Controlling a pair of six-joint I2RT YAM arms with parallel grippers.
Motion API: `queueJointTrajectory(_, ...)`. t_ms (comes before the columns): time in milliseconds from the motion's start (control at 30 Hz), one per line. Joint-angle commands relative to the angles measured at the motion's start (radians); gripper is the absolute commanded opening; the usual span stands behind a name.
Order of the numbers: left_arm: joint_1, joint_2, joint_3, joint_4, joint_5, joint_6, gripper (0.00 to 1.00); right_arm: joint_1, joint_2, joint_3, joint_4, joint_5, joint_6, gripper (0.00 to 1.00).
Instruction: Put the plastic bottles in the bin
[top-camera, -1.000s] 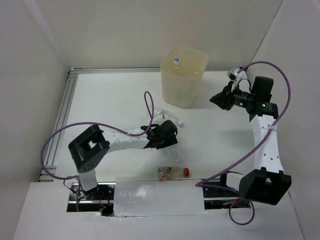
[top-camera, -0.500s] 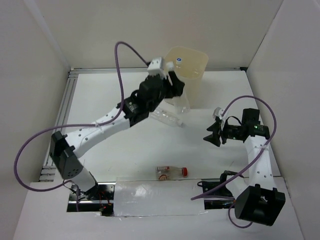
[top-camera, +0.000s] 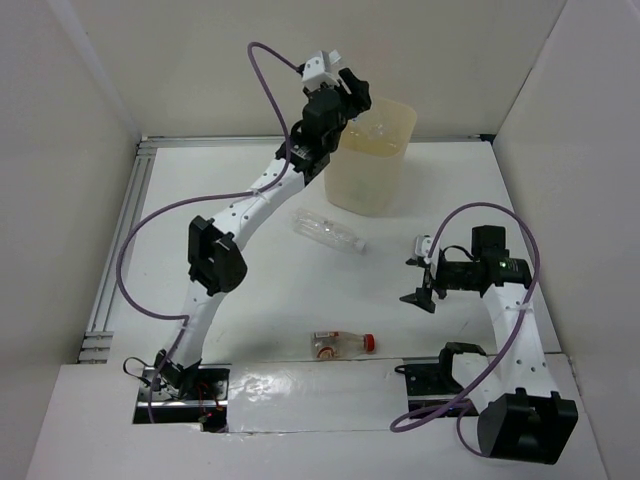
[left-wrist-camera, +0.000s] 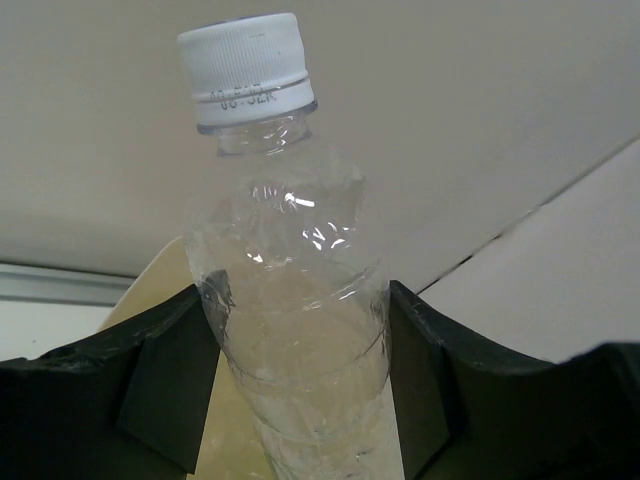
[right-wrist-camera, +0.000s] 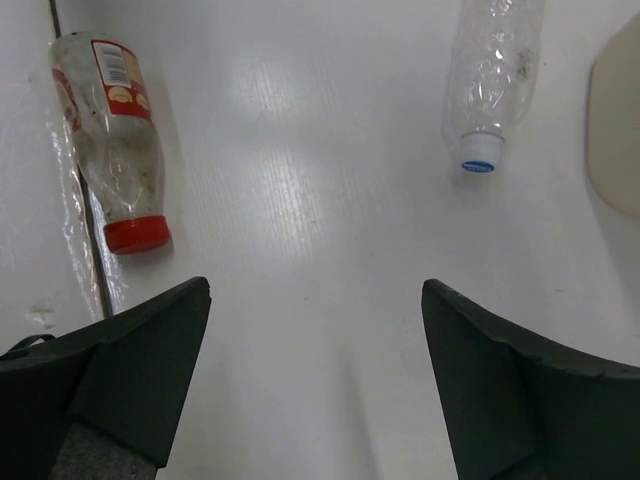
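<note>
My left gripper (top-camera: 347, 92) is raised over the left rim of the cream bin (top-camera: 380, 170) and is shut on a clear plastic bottle with a white cap (left-wrist-camera: 290, 290), held upright between its jaws (left-wrist-camera: 300, 380). The bin's beige wall (left-wrist-camera: 155, 285) shows just below it. A second clear bottle (top-camera: 328, 232) lies on the table in front of the bin. A red-capped, labelled bottle (top-camera: 343, 344) lies near the front edge. My right gripper (top-camera: 418, 282) hovers open over bare table, with the red-capped bottle (right-wrist-camera: 110, 150) to its left and the clear bottle (right-wrist-camera: 490, 70) ahead on the right.
White walls close in the table on three sides. A metal rail (top-camera: 125, 230) runs along the left edge. A white cover strip (top-camera: 310, 400) lies across the near edge between the arm bases. Purple cables loop off both arms.
The left arm lifted a clear bottle off the table and carried it up over the bin. The right arm drew back from beside the bin toward the table's middle and opened its jaws.
</note>
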Motion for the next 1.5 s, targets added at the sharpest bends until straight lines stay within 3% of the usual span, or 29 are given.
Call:
queueJointTrajectory(0,0.001,0.034,0.012,0.059,-0.056,0.093,0.46,0.027,-0.022,-0.005,0.042,-0.012,0.007,0.95)
queueJointTrajectory(33,0.001,0.034,-0.003,0.031,-0.039,0.093,0.52,0.036,-0.022,-0.005,0.054,-0.022,0.007,1.0)
queueJointTrajectory(167,0.012,0.0,-0.106,0.043,0.053,0.093,0.76,0.142,0.025,-0.005,0.054,-0.036,-0.102,1.0)
queueJointTrajectory(200,0.012,-0.024,-0.106,0.043,0.074,0.116,0.91,0.238,0.062,-0.005,0.087,-0.018,-0.102,1.0)
queueJointTrajectory(233,0.012,-0.025,-0.106,0.043,0.074,0.116,0.91,0.239,0.062,-0.005,0.088,-0.018,-0.102,1.0)
queueJointTrajectory(267,0.012,-0.037,-0.106,0.055,0.085,0.136,0.91,0.318,0.091,-0.005,0.103,0.012,-0.102,1.0)
queueJointTrajectory(300,0.012,-0.052,-0.117,0.065,0.094,0.146,0.99,0.363,0.104,-0.005,0.135,0.023,-0.093,1.0)
queueJointTrajectory(467,-0.008,-0.259,-0.219,0.077,0.096,0.217,0.99,0.55,0.188,-0.015,0.232,0.1,0.02,1.0)
queueJointTrajectory(533,-0.019,-0.38,-0.424,0.077,0.078,0.228,0.99,0.616,0.231,-0.026,0.273,0.115,0.051,1.0)
queueJointTrajectory(567,-0.019,-0.52,-0.512,0.091,0.067,0.228,0.99,0.64,0.245,-0.026,0.289,0.14,0.089,1.0)
queueJointTrajectory(633,-0.019,-0.665,-0.804,0.112,0.045,0.228,0.99,0.722,0.288,-0.035,0.339,0.161,0.134,1.0)
queueJointTrajectory(667,-0.019,-0.809,-1.008,0.112,0.045,0.214,0.99,0.775,0.32,-0.035,0.356,0.183,0.177,1.0)
queueJointTrajectory(800,-0.042,-1.113,-1.428,0.063,0.016,0.127,0.99,0.893,0.403,-0.035,0.431,0.238,0.261,0.99)
queueJointTrajectory(967,-0.123,-1.433,-1.738,-0.119,-0.077,0.0,0.99,0.981,0.51,-0.035,0.609,0.355,0.442,0.97)
queueJointTrajectory(1133,-0.195,-1.626,-1.838,-0.266,-0.151,-0.083,0.99,1.024,0.596,-0.046,0.698,0.474,0.519,0.81)
queueJointTrajectory(1167,-0.209,-1.638,-1.853,-0.3,-0.16,-0.097,0.99,1.038,0.608,-0.046,0.707,0.497,0.506,0.7)
queueJointTrajectory(1233,-0.218,-1.651,-1.878,-0.31,-0.16,-0.138,0.99,1.05,0.619,-0.06,0.717,0.528,0.489,0.59)
queueJointTrajectory(1267,-0.218,-1.651,-1.878,-0.31,-0.16,-0.154,0.99,1.05,0.619,-0.06,0.702,0.54,0.475,0.45)
queueJointTrajectory(1433,-0.218,-1.573,-1.889,-0.247,-0.151,-0.203,0.99,1.029,0.575,0.106,0.571,0.531,0.435,0.02)
queueJointTrajectory(1467,-0.218,-1.551,-1.889,-0.233,-0.137,-0.214,0.99,1.007,0.554,0.151,0.554,0.522,0.458,0.0)
